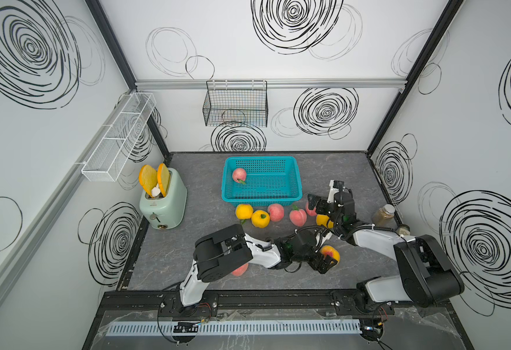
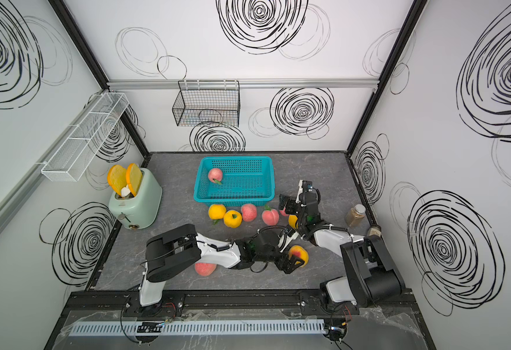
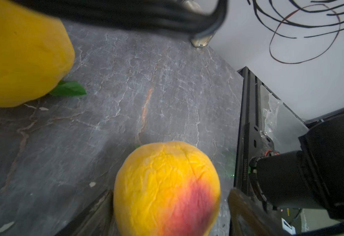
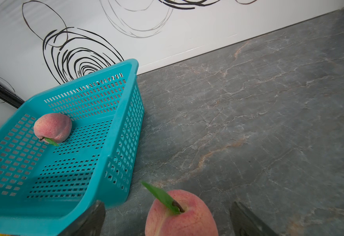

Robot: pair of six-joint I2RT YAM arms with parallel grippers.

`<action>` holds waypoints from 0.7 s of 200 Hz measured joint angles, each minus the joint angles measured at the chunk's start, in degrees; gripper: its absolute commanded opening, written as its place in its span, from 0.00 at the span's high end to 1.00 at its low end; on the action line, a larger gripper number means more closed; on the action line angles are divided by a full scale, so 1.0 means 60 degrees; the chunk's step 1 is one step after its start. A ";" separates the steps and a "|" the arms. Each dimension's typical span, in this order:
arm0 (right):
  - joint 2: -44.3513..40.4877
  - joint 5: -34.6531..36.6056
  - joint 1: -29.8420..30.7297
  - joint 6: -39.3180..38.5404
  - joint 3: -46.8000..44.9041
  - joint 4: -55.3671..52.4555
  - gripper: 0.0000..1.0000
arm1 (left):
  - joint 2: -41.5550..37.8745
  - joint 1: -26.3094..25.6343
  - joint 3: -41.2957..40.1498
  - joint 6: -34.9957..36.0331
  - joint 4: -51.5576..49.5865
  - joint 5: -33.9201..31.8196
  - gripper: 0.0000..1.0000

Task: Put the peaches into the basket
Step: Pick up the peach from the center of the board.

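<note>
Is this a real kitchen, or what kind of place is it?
Probably a robot practice booth, dressed like a toy kitchen: two robot arms bolted to a rail, scribble-patterned walls all round, and a toaster with pretend toast.

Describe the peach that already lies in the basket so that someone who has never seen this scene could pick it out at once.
Find the turquoise basket near the back of the grey table. In its back corner nearest the toaster lies a pink peach with a green leaf. It is the only peach inside the basket; every other one is outside it.
</note>
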 measured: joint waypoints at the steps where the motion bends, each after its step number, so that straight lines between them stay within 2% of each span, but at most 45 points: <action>1: 0.0000 0.0000 -0.0004 0.0000 0.0000 0.0000 0.01 | 0.0000 0.0000 0.0000 0.0000 0.0000 0.0004 0.10; 46: 0.0000 -0.0022 -0.0033 0.0004 0.0000 0.0000 0.01 | 0.0018 0.0051 0.0000 0.0011 0.0098 0.0262 0.14; 140: 0.0000 -0.0080 -0.0044 0.0062 0.0000 0.0000 0.01 | 0.0051 0.0160 0.0000 0.0011 0.0266 0.0557 0.34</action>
